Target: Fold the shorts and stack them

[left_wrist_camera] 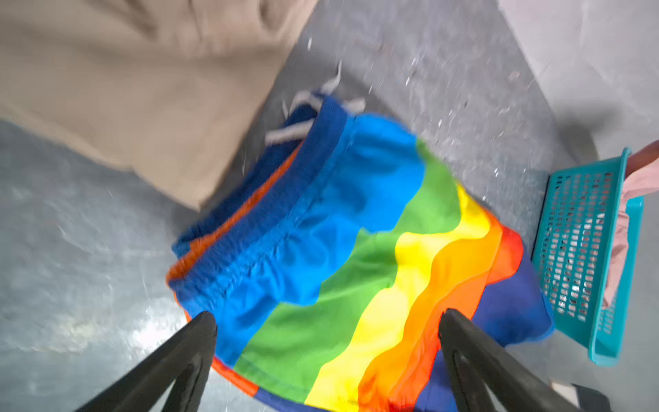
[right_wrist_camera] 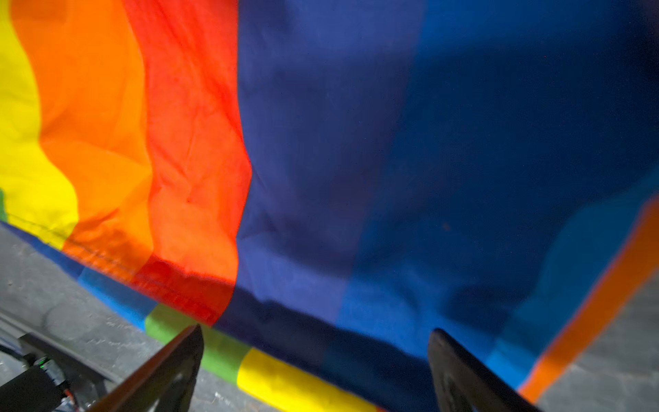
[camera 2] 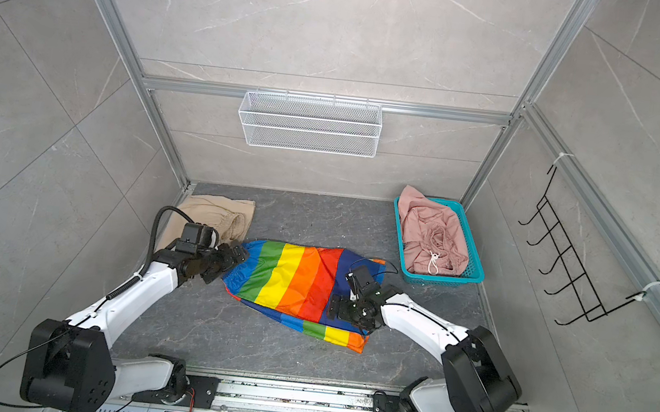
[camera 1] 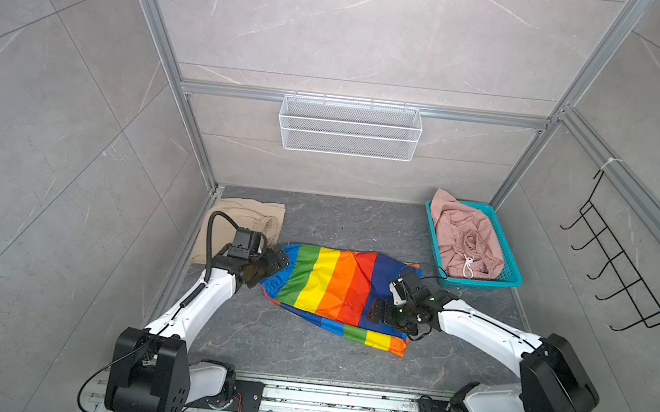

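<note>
Rainbow shorts (camera 1: 328,286) lie mid-tabletop (camera 1: 339,224). Both sets of fingers gape empty: left fingers (left_wrist_camera: 185,356) at the nine o'clock waistband (left_wrist_camera: 249,232), right fingers (right_wrist_camera: 171,367) at four o'clock. My worry is pinching one slippery layer (a leg (camera 1: 373,339) pokes out at five o'clock), which would drag the fold crooked.

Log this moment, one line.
left gripper open at rainbow shorts waistband | right gripper open at hem end | beige shorts far left | pink shorts in teal basket

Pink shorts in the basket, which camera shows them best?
The top views: both show the pink shorts bunched in the teal basket, drawstring visible. Left wrist catches only a pink sliver beyond the basket; right wrist shows only the rainbow shorts.
</note>
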Controlling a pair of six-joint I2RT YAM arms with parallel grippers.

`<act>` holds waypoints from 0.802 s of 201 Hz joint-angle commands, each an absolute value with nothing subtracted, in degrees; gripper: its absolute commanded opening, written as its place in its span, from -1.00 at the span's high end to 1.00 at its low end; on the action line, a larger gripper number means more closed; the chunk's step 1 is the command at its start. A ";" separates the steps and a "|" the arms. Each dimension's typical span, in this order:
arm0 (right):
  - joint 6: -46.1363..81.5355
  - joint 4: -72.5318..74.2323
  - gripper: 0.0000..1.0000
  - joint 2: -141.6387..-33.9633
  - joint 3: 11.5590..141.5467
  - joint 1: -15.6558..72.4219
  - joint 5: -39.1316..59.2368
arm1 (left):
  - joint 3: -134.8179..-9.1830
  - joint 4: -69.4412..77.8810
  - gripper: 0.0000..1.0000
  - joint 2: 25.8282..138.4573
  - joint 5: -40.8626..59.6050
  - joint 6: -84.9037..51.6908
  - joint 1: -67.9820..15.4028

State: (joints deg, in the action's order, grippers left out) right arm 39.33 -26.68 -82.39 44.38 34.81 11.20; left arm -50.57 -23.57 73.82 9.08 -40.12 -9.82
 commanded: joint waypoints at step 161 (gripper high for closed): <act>24.70 -30.82 -0.99 -85.87 46.92 21.18 8.96 | -48.42 -30.77 -0.99 71.37 -5.00 -41.85 -25.21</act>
